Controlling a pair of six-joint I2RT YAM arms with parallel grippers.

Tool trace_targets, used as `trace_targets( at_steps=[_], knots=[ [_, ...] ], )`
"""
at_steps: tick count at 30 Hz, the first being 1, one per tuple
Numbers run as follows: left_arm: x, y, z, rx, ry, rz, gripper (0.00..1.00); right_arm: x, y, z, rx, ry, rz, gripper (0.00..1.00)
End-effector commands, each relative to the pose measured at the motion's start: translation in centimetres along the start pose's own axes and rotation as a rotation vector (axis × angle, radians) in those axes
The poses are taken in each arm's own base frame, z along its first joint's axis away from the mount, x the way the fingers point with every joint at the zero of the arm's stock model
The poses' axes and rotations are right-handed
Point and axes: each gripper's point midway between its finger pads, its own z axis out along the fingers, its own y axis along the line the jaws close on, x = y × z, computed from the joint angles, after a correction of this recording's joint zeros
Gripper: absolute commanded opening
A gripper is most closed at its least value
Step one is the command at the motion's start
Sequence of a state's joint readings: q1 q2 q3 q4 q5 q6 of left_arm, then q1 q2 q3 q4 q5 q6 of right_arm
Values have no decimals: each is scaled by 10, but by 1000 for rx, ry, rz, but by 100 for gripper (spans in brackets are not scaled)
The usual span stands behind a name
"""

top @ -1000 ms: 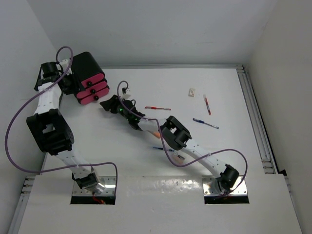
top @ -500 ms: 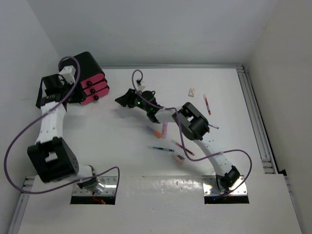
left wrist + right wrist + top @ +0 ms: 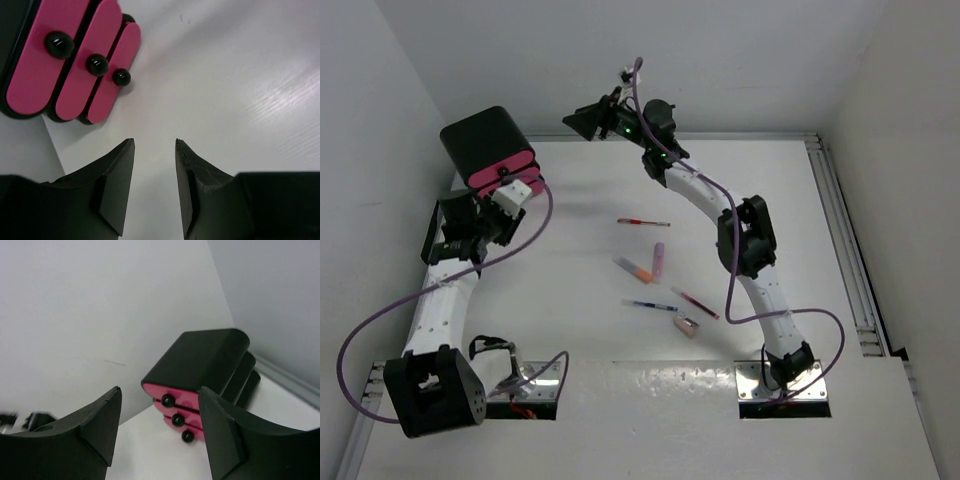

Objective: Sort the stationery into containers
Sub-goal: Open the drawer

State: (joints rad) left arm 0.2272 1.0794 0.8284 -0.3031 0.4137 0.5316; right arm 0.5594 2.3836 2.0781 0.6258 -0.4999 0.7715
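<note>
Left hand (image 3: 154,145): fingers spread, nothing between them. It hangs near the drawers (image 3: 65,65), whose three knobs lie up and to the left of its fingers in the wrist view. All three drawers look shut.

Right hand (image 3: 160,392): spread, empty, raised by the far wall. It faces the cabinet (image 3: 480,140) from well apart.

Stationery lies loose in the middle of the table (image 3: 570,300):
- red pen (image 3: 643,222), lying left–right
- lilac marker (image 3: 659,260), lying near–far
- orange marker (image 3: 633,268), just beside the lilac marker
- blue pen (image 3: 650,305)
- eraser (image 3: 687,324)

Judgement: the left hand is nearer the drawers. The pens lie to its right, well apart from both hands.
</note>
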Motion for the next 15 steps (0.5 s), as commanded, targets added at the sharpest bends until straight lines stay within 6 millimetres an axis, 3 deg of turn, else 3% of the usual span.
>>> trace_targets(
  at_steps=[1,2,4,6,10,15],
  knots=[
    [-18,2,-3,-20,-84,379,44,23,-7,12,-35,65,-106,63],
    [-23,3,-7,-39,-100,492,45,26,-7,14,-53,63,-136,63],
    [-8,-10,-4,-18,-92,586,45,31,-6,17,-67,36,-178,63],
    [-8,-15,-8,-29,-108,732,44,40,-5,22,-51,39,-200,61],
    [16,-36,-10,-40,-120,945,44,56,-2,21,-47,72,-168,59],
    [36,-47,-2,-71,-125,1191,43,70,-8,-12,-15,142,-56,60]
  ],
)
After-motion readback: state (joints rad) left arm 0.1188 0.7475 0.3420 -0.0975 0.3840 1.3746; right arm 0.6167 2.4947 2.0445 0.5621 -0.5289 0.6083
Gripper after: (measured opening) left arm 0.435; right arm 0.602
